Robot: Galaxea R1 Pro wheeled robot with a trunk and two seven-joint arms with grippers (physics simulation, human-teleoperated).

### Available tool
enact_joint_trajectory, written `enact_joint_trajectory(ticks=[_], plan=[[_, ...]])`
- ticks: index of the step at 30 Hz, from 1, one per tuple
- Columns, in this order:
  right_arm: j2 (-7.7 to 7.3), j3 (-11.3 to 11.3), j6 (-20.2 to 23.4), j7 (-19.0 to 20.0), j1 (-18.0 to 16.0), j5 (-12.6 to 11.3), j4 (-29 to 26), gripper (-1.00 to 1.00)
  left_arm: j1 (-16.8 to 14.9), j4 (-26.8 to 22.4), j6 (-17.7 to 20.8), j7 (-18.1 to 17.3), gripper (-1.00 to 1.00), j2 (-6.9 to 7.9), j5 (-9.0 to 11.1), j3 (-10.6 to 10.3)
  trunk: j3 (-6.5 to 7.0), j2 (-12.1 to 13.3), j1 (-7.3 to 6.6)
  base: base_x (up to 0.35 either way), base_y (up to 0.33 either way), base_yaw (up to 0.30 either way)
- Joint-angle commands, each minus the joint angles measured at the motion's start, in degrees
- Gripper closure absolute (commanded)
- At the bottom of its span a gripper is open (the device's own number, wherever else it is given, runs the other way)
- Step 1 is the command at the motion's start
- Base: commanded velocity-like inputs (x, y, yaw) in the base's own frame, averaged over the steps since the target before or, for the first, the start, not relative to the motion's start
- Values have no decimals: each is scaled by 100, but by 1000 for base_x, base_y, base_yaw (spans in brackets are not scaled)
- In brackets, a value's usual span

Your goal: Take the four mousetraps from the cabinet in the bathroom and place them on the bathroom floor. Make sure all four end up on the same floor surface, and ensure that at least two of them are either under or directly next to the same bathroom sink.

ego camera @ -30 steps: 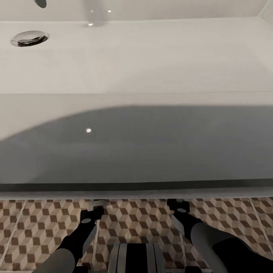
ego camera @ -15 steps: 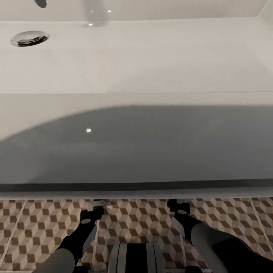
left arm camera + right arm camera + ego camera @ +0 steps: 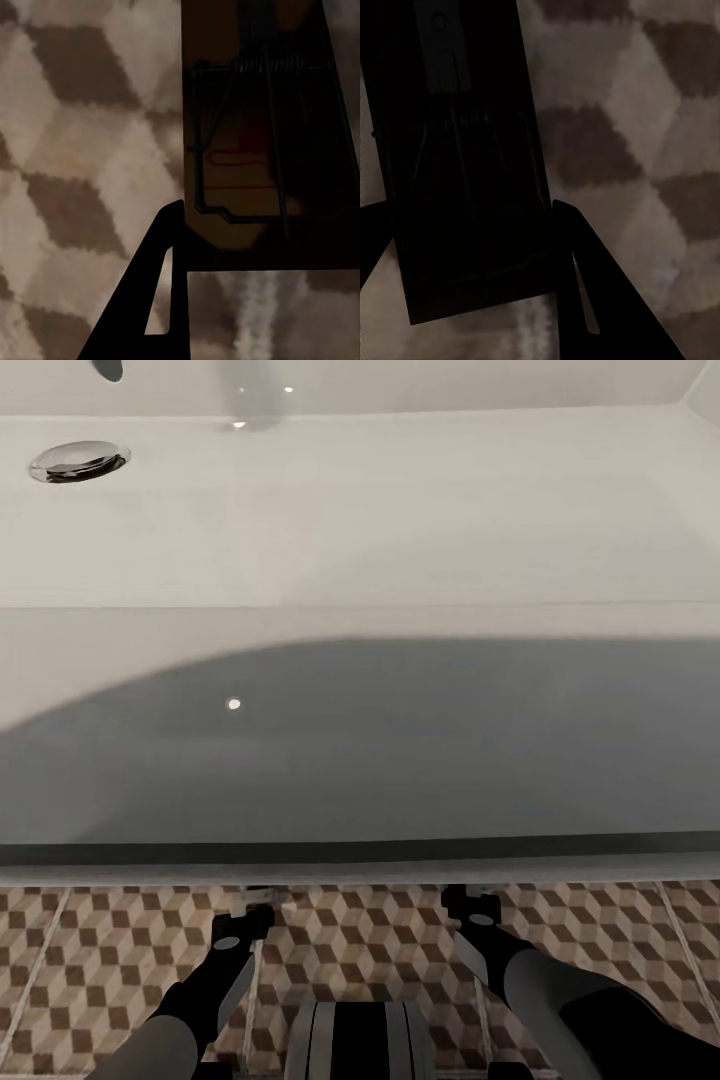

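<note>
Looking down past the white bathroom sink (image 3: pixel 360 530), I see both arms reaching low under its front edge, just above the bathroom floor (image 3: pixel 100 970). My left gripper (image 3: pixel 252 903) holds a mousetrap (image 3: pixel 255 97), a brown wooden plate with a wire spring and a red mark. One dark finger (image 3: pixel 154 285) lies against the trap's edge; the other finger is hidden. My right gripper (image 3: pixel 472 225) is shut on another mousetrap (image 3: pixel 465 150), which is in deep shadow between its two fingers (image 3: pixel 592 300). The cube-pattern tiles sit close behind both traps. The cabinet is out of view.
The basin has a chrome drain (image 3: pixel 78 460) at the far left, and its front wall (image 3: pixel 360 760) overhangs the grippers. A strip of patterned tiles shows between the vanity front and my own trunk (image 3: pixel 360 1040).
Nothing has visibly moved.
</note>
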Motion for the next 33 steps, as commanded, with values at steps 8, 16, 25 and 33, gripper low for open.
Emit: enact_joint_trajectory(ticks=[8, 16, 25, 33], plan=[[-9, 49, -23, 2, -3, -79, 5, 100, 1, -6, 31, 24, 100, -2, 17, -10, -3, -1, -1, 0, 0, 0], [-8, 49, -22, 2, -3, -79, 5, -100, 1, -6, 33, 24, 100, 0, 20, -10, -3, -1, -1, 0, 0, 0], [-1, 49, -22, 2, -3, -79, 5, -100, 1, -6, 31, 24, 100, 0, 17, -10, -3, -1, -1, 0, 0, 0], [-1, 49, -22, 6, -3, -79, 5, -100, 1, -4, 31, 24, 100, 0, 17, -10, -3, -1, -1, 0, 0, 0]])
